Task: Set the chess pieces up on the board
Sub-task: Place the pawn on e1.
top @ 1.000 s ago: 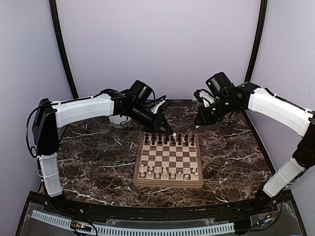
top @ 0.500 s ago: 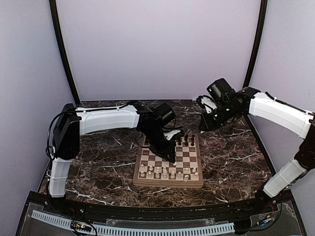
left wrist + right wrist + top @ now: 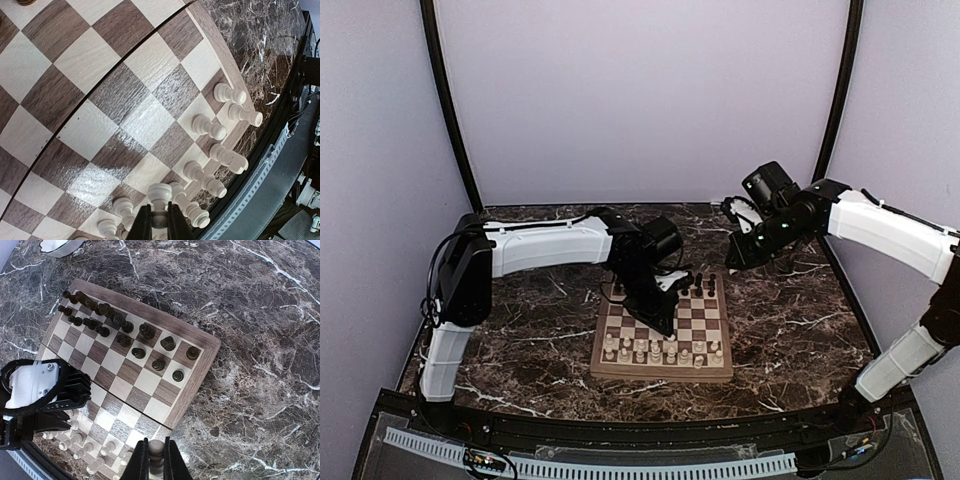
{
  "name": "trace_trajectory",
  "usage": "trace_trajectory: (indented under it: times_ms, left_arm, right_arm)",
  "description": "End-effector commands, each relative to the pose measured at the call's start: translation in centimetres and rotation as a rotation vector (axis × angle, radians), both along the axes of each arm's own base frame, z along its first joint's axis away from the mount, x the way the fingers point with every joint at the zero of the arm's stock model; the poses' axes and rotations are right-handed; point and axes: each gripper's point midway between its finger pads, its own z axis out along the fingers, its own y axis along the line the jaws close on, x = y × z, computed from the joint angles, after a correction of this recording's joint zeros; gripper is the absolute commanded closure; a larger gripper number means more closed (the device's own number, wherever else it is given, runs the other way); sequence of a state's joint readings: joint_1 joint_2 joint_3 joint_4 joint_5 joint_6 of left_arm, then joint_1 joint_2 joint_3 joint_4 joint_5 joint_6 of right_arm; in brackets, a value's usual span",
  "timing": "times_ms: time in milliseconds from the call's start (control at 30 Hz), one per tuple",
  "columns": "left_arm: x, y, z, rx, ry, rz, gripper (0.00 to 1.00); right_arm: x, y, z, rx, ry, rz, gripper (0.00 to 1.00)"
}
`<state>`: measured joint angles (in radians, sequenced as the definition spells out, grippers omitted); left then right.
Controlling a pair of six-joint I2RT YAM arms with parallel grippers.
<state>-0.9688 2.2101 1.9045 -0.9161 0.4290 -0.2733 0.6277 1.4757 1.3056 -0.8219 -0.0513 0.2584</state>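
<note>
While the left gripper [image 3: 159,214] pinches a white piece [image 3: 159,192] — board [image 3: 100,95] just beneath it — the right gripper [image 3: 156,444] clamps a pale piece [image 3: 156,452].

- Board [image 3: 125,95]: wood-grain squares, glossy, reflecting light.
- Pale chess pieces [image 3: 227,159]: smooth, shiny cream finish.
- Table [image 3: 260,315]: dark, white-veined marble look, polished.
- Arm covers [image 3: 540,245]: white, matt plastic.

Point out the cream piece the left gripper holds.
The cream piece pinched in the left gripper; the other cream pieces stand free along the board's edge.
</note>
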Motion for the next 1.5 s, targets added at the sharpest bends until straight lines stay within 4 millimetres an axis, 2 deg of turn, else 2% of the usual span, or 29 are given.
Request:
trace_trajectory:
  times_ms: [0,1167,1300,1467]
  left_arm:
    - [-0.1,-0.1,0.2,0.014,0.008,-0.003,0.94]
    - [-1.4,0.3,-2.1,0.055,0.077,-0.007,0.92]
    - [-1.3,0.3,-2.0,0.055,0.075,-0.007,0.87]
    - [-1.2,0.3,-2.0,0.057,0.072,-0.003,0.74]
  right_arm:
    - [0.0,-0.3,0.8,0.018,-0.030,-0.008,0.97]
    - [0.8,0.4,0.4,0.020,-0.027,0.005,0.97]
    - [1.0,0.6,0.3,0.021,-0.024,0.008,0.97]
    - [1.1,0.7,0.2,0.021,-0.022,0.010,0.97]
